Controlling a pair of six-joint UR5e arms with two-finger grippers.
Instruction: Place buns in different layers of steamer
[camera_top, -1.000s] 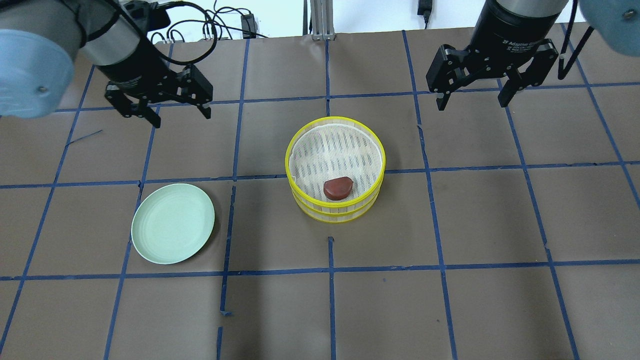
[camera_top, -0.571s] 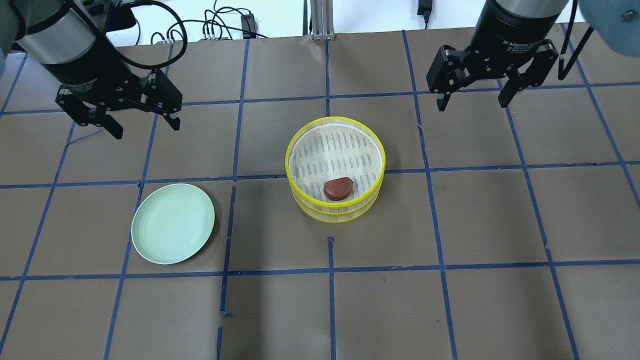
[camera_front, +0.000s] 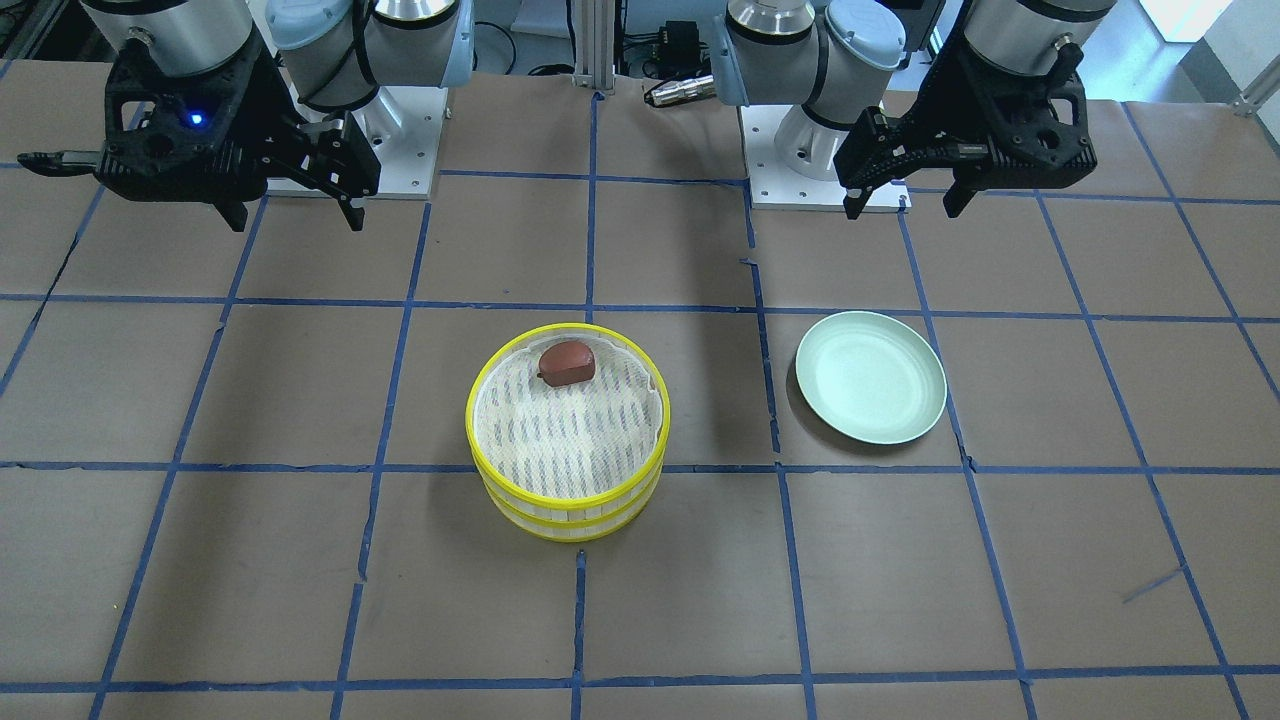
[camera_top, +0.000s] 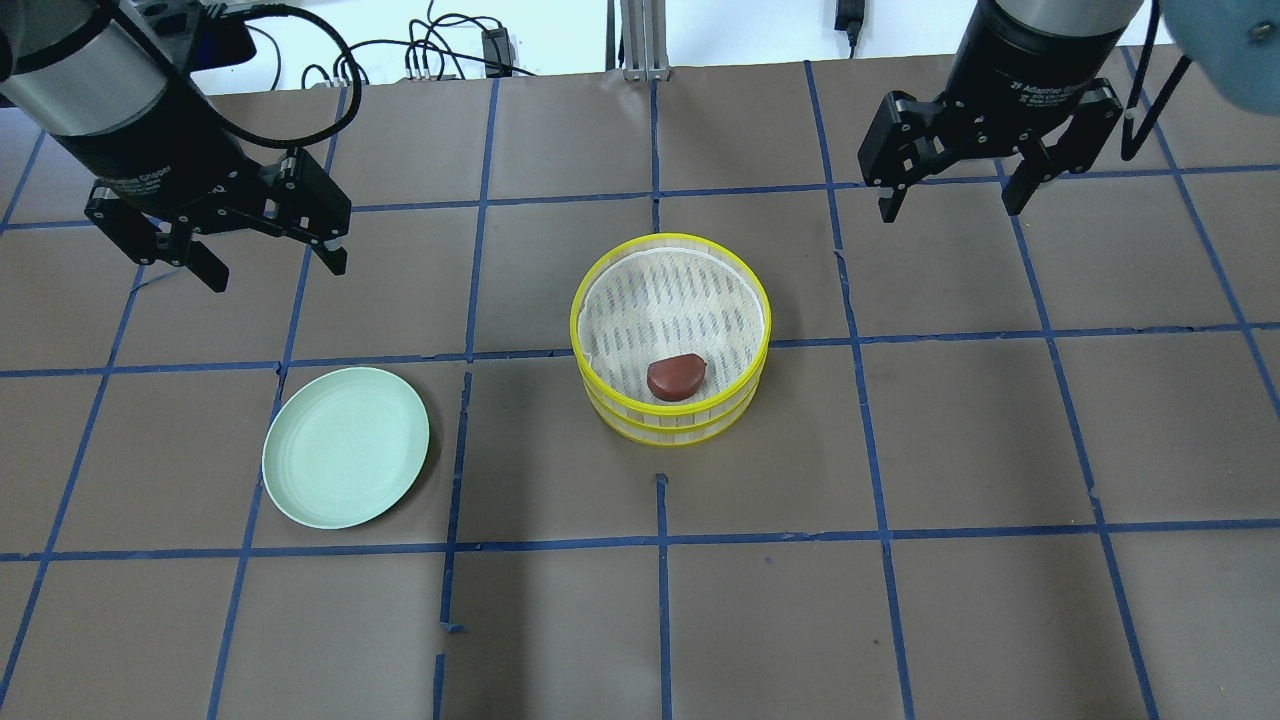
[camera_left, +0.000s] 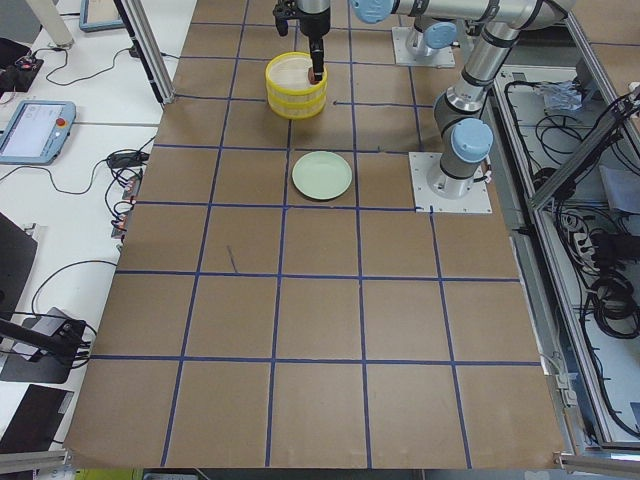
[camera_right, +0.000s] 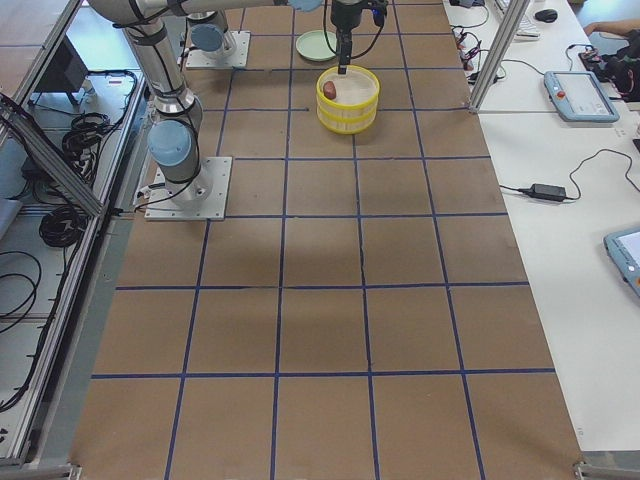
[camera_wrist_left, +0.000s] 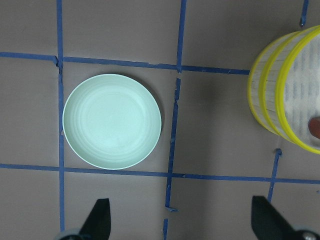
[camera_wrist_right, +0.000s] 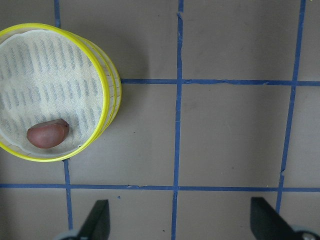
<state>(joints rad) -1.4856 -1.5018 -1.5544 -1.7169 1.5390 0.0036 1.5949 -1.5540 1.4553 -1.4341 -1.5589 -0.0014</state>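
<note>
Looking like a robotics lab cell, not a kitchen. Brown paper is covering the table (camera_top: 1000, 620) and blue tape (camera_top: 660, 600) is marking it off into a grid. Arm bases are sitting bolted on metal plates (camera_left: 475, 200). A teach pendant (camera_left: 35, 130) is lying on the white side bench, with a second pendant (camera_right: 575, 95) on the same bench. An aluminium profile post (camera_left: 150, 55) is framing the table edge. Black cables (camera_left: 600, 300) are trailing along the floor behind the rig (a power brick (camera_right: 548, 190) is sitting loose on the bench too).
</note>
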